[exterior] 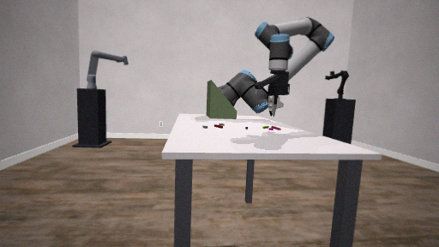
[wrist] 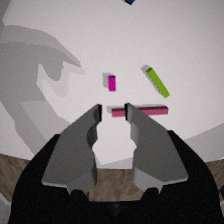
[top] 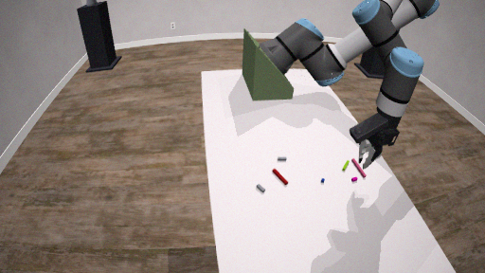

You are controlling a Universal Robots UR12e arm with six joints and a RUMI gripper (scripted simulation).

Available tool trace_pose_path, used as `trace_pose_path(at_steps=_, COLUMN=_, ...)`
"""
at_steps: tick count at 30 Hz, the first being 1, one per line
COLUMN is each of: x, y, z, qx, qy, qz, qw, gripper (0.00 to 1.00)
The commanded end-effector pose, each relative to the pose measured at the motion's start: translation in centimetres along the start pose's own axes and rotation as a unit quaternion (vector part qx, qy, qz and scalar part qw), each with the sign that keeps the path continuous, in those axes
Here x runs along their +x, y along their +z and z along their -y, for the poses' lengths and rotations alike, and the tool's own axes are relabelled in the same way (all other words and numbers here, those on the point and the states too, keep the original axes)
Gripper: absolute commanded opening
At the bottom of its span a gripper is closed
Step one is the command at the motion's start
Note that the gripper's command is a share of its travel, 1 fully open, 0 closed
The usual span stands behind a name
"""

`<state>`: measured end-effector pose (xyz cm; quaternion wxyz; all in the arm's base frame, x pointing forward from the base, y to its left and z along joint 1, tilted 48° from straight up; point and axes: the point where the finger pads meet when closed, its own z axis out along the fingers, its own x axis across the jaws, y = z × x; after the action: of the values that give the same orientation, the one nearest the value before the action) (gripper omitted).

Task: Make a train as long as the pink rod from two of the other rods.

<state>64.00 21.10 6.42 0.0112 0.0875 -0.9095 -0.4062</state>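
Note:
The pink rod (top: 358, 168) (wrist: 150, 110) lies flat near the table's right edge. A lime rod (top: 346, 165) (wrist: 158, 82) lies just left of it and a short magenta rod (top: 354, 179) (wrist: 112, 83) just in front. A blue rod (top: 322, 180) lies further left. A red rod (top: 279, 176) and two grey rods (top: 281, 158) (top: 260, 188) lie near the middle. My gripper (top: 366, 163) (exterior: 273, 114) (wrist: 113, 105) hangs above one end of the pink rod. Its fingers are drawn in to a narrow gap with nothing between them.
A green wedge (top: 262, 71) (exterior: 219, 103) stands at the back of the white table (top: 284, 237). The table's right edge is close beside the gripper. Black pedestals stand on the floor away from the table.

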Motion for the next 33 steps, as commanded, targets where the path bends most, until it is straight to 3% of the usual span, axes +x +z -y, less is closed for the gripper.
trace_pose_path(at_steps=1, x=-0.1, y=-0.1, z=0.0, qx=0.000, qy=0.000, qz=0.001, qw=1.000, gripper=0.14)
trace_pose_path(at_steps=15, x=-0.1, y=0.3, z=0.0, qx=0.000, qy=0.000, qz=0.001, qw=1.000, gripper=0.14)
trace_pose_path(at_steps=33, x=-0.1, y=2.4, z=0.0, qx=0.000, qy=0.000, qz=0.001, qw=1.000, gripper=0.14)
